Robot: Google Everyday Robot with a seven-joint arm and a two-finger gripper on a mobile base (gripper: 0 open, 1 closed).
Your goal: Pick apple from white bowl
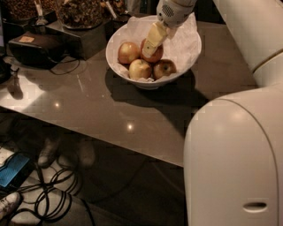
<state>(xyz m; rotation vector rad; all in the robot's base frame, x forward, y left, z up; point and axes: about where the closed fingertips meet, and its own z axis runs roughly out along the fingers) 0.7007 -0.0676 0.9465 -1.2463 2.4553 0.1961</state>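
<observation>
The white bowl (185, 66) stands on the grey table, lined with crumpled white paper. It holds several apples. The deep-red apple (156, 55) sits at the back middle of the pile, partly hidden by my gripper (150, 44). The gripper reaches down into the bowl from above right and is right at this apple's top and front. Smaller yellow-red apples lie to the left (128, 52), at the front (140, 69) and at the front right (164, 68).
Dark containers of nuts (79, 13) and a black box (35, 46) with cables stand at the table's back left. My white arm body (234, 159) fills the right foreground. Cables (53, 194) and a blue object (13, 170) lie on the floor below the table's front edge.
</observation>
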